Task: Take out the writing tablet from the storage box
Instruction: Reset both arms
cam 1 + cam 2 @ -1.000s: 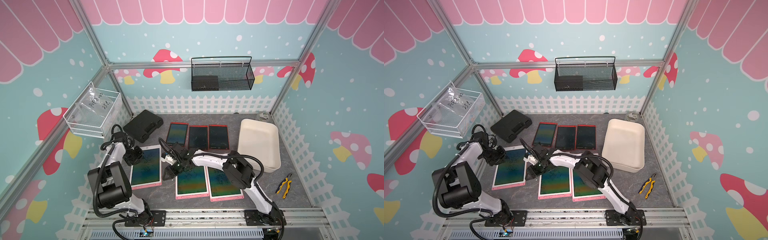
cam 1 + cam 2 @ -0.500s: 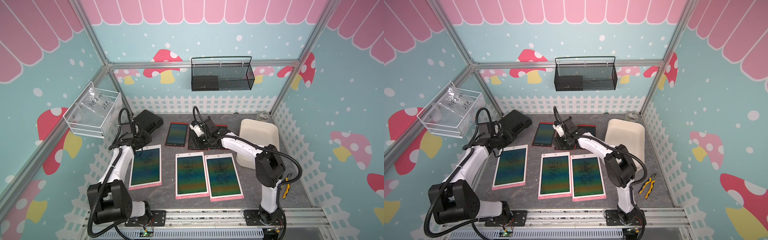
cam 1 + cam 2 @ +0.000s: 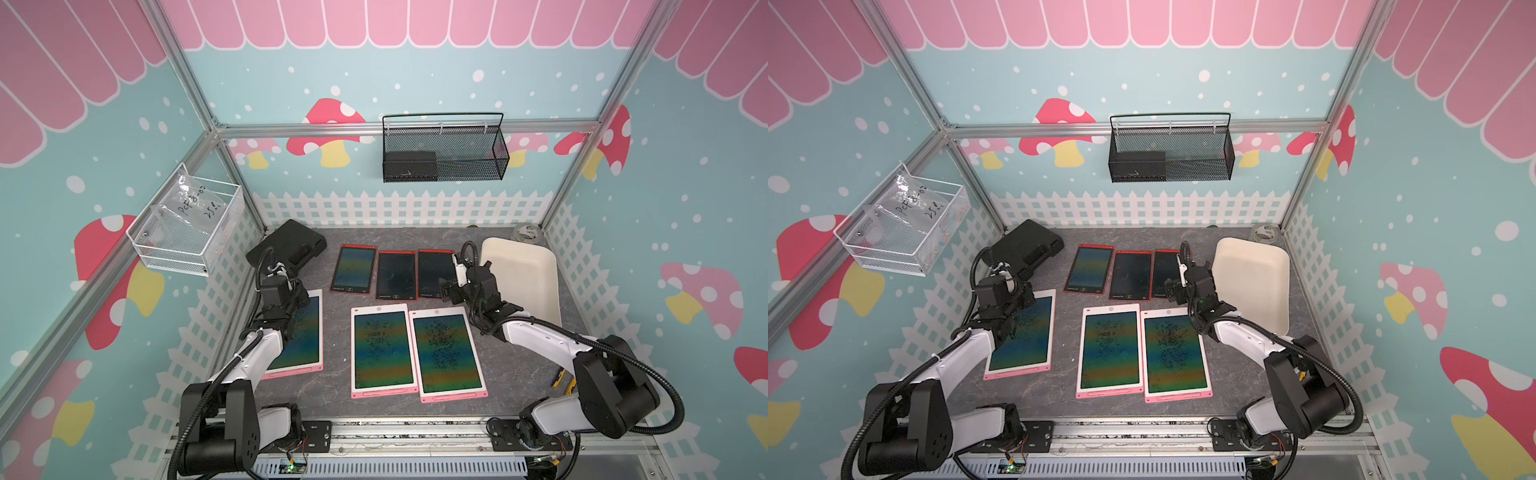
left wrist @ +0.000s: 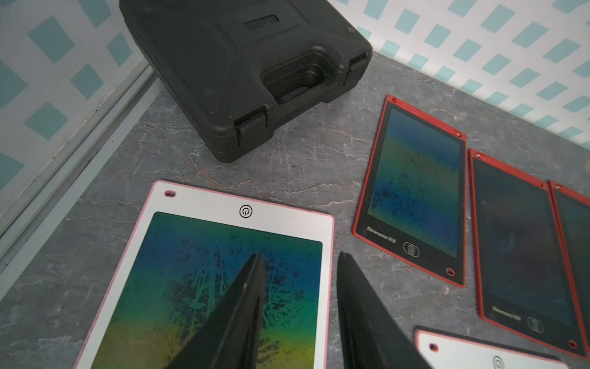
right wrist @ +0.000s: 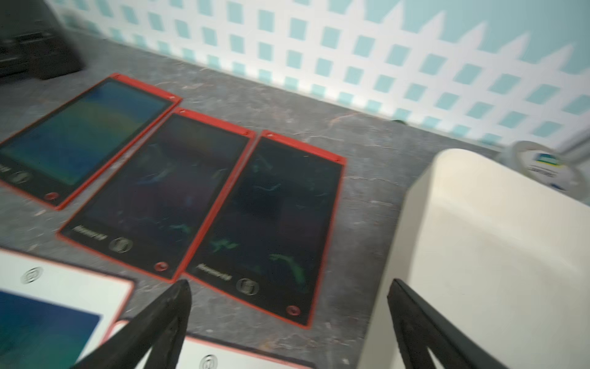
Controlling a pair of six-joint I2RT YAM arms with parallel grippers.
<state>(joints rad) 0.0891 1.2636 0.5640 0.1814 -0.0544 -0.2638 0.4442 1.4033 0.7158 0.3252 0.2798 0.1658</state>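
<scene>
At the far left of the frame we see a white wire basket (image 3: 187, 232) on the side wall, and below it a black case (image 3: 291, 245) in the upper left corner of the desk (image 3: 336, 382). Just below the case, the left pincer (image 4: 300, 255) hangs over the upper part of a pink writing tablet (image 3: 305, 332). Its fingers stand a little apart with nothing between them. Towards the middle, two more pink tablets (image 3: 382, 349) (image 3: 446, 353) lie side by side at the lower centre. Three smaller red tablets (image 3: 353, 270) (image 3: 395, 275) (image 3: 434, 274) form a row above them. All six lie flat on the desk, outside the storage box. High on the back wall, above the red row, hangs a black mesh basket (image 3: 444, 149). Right of centre, the right pincer (image 5: 289, 284) is spread wide and grips nothing. In the right wrist view one finger sits by the last red tablet's corner and the other in front of the box wall. The storage box (image 3: 523, 282) fills the right side of the desk and shows us a smooth cream face. It stands upright, open at the top. A roll of tape (image 3: 525, 232) sits just above it in the upper right corner.
</scene>
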